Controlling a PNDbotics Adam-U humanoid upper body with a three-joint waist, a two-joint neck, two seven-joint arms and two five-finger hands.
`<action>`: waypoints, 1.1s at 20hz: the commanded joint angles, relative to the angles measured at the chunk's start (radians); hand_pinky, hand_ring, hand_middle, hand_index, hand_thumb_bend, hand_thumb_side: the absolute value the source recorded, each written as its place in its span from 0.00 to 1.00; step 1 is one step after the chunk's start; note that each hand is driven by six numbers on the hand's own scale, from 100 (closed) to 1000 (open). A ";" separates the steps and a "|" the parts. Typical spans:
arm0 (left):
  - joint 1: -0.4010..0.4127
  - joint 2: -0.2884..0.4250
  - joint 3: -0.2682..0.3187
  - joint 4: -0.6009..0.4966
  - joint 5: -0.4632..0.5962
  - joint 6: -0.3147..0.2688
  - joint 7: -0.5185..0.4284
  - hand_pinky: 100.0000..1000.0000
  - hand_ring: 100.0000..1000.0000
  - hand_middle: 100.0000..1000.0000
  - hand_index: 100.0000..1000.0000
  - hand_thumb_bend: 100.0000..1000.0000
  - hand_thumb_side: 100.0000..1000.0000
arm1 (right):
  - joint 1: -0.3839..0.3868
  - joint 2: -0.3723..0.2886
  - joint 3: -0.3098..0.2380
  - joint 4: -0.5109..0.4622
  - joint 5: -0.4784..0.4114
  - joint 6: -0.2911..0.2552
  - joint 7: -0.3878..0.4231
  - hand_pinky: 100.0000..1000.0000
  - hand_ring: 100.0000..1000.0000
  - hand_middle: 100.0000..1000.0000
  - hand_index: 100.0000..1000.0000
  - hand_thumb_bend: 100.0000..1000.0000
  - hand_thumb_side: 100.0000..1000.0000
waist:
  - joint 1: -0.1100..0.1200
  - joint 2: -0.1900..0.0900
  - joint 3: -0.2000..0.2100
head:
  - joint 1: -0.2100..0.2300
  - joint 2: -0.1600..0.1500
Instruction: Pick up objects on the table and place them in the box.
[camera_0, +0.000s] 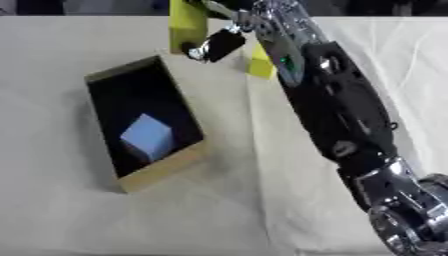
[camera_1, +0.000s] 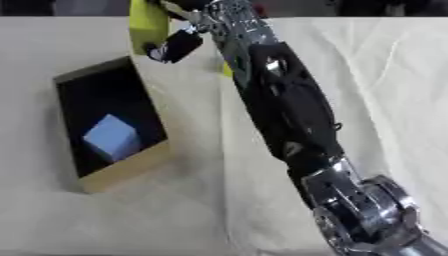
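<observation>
A wooden box (camera_0: 163, 169) with a dark inside lies on the table at the left, and a pale blue cube (camera_0: 147, 136) rests in it. My right arm reaches from the lower right up to the far edge. There my right hand (camera_0: 217, 45) is shut on a tall yellow-green block (camera_0: 186, 24), held just beyond the box's far corner and above the table. The upper part of the hand is cut off by the top edge. A second, smaller yellow piece (camera_0: 260, 64) shows beside the wrist, partly hidden by the arm. My left hand shows in no view.
A pale cloth (camera_0: 70, 210) covers the table, with a long fold (camera_0: 255, 165) running from front to back beside my arm. A dark strip lies past the table's far edge.
</observation>
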 joint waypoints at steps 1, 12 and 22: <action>-0.012 0.021 0.003 -0.017 0.005 -0.001 -0.004 0.56 0.62 0.76 0.78 0.00 0.64 | -0.030 0.003 0.023 -0.050 -0.047 -0.009 0.028 0.75 0.79 0.55 0.71 0.00 0.49 | 0.003 -0.022 0.003 | -0.004 -0.005; -0.013 0.021 0.003 -0.017 0.007 0.000 -0.005 0.56 0.62 0.76 0.78 0.00 0.64 | -0.021 0.033 0.087 -0.004 -0.088 -0.064 0.085 0.71 0.76 0.56 0.71 0.00 0.51 | 0.001 -0.025 0.006 | -0.005 -0.006; -0.013 0.021 0.004 -0.017 0.006 0.002 -0.006 0.56 0.62 0.76 0.78 0.00 0.64 | -0.009 0.027 0.132 0.024 -0.128 -0.116 0.119 0.71 0.76 0.57 0.71 0.00 0.53 | -0.003 -0.025 0.005 | -0.002 -0.006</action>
